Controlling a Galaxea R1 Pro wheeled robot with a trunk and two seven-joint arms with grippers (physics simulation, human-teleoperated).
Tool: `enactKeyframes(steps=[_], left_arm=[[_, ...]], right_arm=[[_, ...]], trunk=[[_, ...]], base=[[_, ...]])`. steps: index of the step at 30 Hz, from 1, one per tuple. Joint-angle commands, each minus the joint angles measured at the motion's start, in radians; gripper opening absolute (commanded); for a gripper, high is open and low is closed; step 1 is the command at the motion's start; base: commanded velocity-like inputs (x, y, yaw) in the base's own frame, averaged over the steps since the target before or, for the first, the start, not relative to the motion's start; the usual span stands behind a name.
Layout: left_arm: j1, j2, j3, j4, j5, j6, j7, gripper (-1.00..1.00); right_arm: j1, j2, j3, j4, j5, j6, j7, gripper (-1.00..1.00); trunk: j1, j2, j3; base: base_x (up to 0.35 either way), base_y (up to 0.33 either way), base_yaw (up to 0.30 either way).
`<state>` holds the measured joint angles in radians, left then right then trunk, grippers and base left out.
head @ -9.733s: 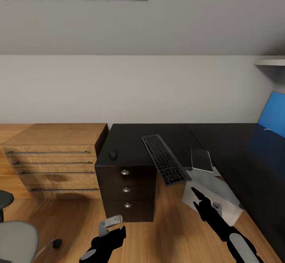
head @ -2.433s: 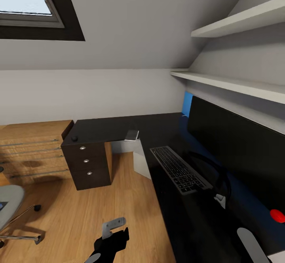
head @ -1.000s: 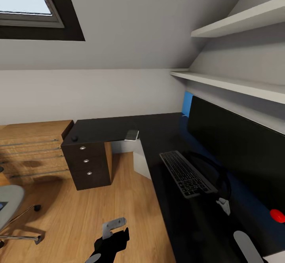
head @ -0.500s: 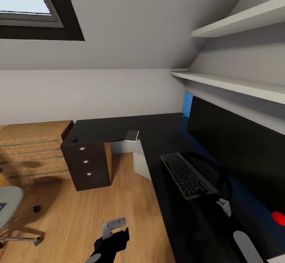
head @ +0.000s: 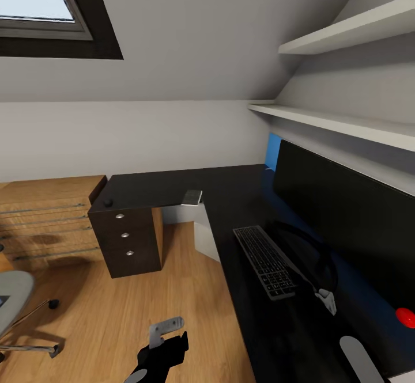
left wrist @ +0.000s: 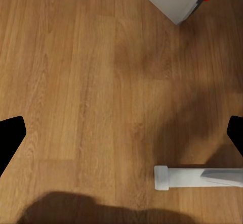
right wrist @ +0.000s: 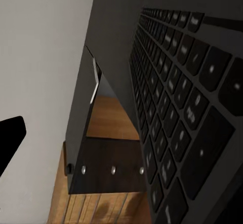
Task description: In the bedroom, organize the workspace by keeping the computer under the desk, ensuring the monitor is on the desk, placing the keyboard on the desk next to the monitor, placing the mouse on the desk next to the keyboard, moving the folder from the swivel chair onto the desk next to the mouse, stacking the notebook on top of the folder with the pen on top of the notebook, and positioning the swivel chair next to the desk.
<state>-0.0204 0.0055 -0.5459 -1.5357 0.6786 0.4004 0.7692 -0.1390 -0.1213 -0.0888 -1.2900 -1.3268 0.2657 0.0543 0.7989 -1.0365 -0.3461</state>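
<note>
Right gripper [head: 326, 300] sits at the near end of the keyboard [head: 267, 260], but you can't tell from these views whether it's clamped or loose (the right wrist view is mostly keys, one dark finger tip off to the side). Left gripper [head: 164, 330] hangs spread wide over bare floor, holding nothing.

Keyboard lies flat on the desk [head: 230, 190], along its front edge, just in front of the monitor [head: 346, 216]. Mouse [head: 108, 202] is well apart, at the desk's far left corner above the drawers.

Handling, my read: keyboard is stiff, light, thin, and it'll slide easily on that glossy top. If you need to reposition it, pinch a short end across the thickness, or just nudge it. Don't press on keys.
</note>
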Motion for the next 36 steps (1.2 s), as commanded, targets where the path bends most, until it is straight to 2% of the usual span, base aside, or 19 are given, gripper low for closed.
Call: enactKeyframes(steps=[1,16,30,36], left_arm=[[-0.001,0.001,-0.002,-0.001,0.005,0.003,0.008,1.00],[-0.001,0.001,-0.002,-0.001,0.006,0.003,0.007,1.00],[-0.001,0.001,0.000,-0.001,0.006,0.003,0.008,1.00],[-0.001,0.001,0.000,-0.001,0.005,0.003,0.008,1.00]], right_arm=[[-0.001,0.000,-0.002,0.000,-0.006,0.006,0.001,1.00],[-0.001,0.000,-0.004,0.000,-0.008,0.006,0.002,1.00],[-0.001,-0.001,-0.008,0.000,-0.009,0.006,0.003,1.00],[-0.001,-0.001,-0.008,-0.005,-0.008,0.005,0.002,1.00]], trunk=[[0.000,-0.001,-0.001],[0.000,-0.001,-0.001],[0.000,-0.001,-0.001],[0.000,-0.001,-0.001]], base=[[0.000,0.000,0.000],[-0.013,0.000,0.000],[-0.272,0.002,0.000],[-0.257,0.198,0.000]])
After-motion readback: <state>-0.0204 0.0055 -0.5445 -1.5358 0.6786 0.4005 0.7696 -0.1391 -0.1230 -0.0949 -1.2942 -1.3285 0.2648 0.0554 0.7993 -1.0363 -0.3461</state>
